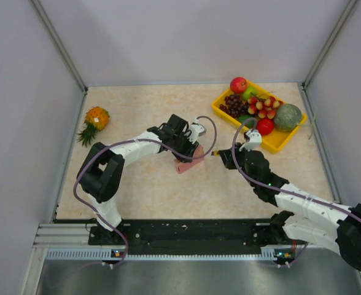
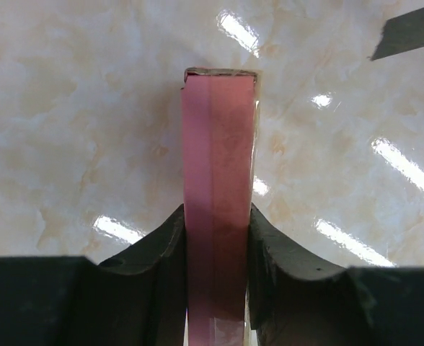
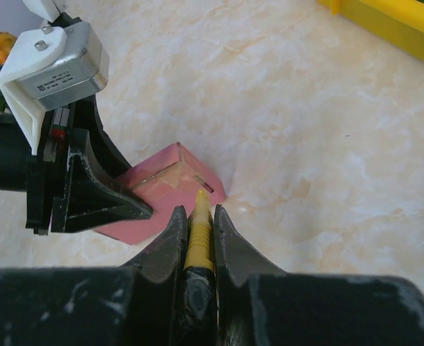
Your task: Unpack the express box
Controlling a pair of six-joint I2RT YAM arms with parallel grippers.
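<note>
Marbled tabletop [image 1: 137, 184] between grey walls [image 1: 186, 37]; left fingers [image 2: 154, 252] pinch express box [image 2: 215, 180], right fingers [image 3: 230, 249] pinch knife [image 3: 200, 231].

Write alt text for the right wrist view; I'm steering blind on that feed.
The right jaws grip a yellow utility knife, its tip just short of the end face of the pink express box. The left jaws clamp the box from the left; the corner of a yellow tray shows top right.

You'll see a pineapple [image 1: 94, 120] at the counter's [image 1: 150, 193] far left. At the far right, a yellow tray [image 1: 277, 142] holds grapes [image 1: 232, 104], a red apple [image 1: 238, 84] and a melon [image 1: 288, 115].
</note>
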